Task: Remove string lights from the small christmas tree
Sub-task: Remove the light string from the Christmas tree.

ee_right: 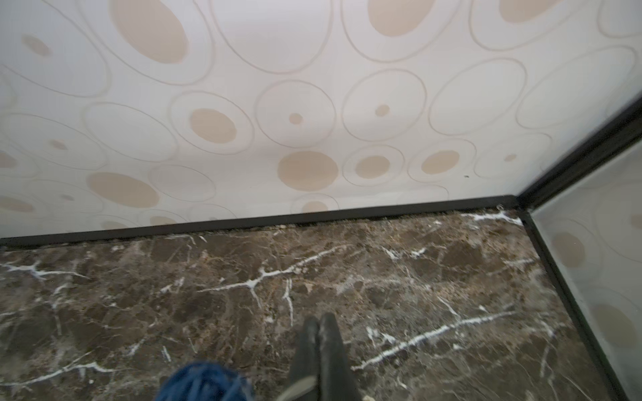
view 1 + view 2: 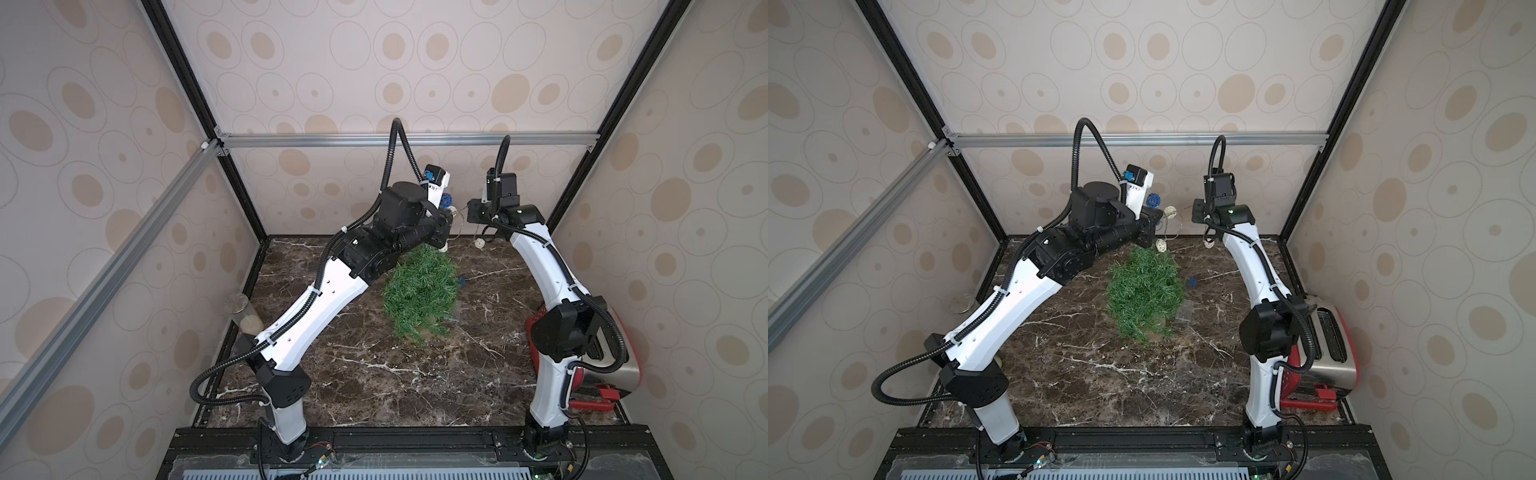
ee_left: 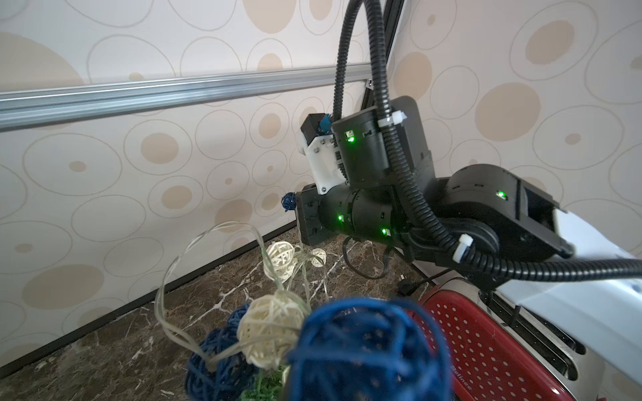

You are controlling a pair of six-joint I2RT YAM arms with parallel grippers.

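Wicker balls aloft, tree waiting underneath!

Both arms are up at the back of the marble table (image 2: 374,374). The left gripper (image 2: 1156,216) is clenched, fingers hidden behind the bunch of string lights (image 3: 274,326) it carries. The right gripper (image 1: 318,324) has its fingers pressed flat together, a near blue ball (image 1: 205,382) just beside them; whether the wire runs between them, I can't tell. The small christmas tree (image 2: 1144,291) sits below both grippers and towards the robot, its tip almost under the left one. In both top views its long axis runs tip-back to base-front; upright or leaning, can't call it. A low blue ball (image 2: 1192,282) hangs by the tree's right flank, the right arm's side, so I reckon the pull must go up and off the tip.
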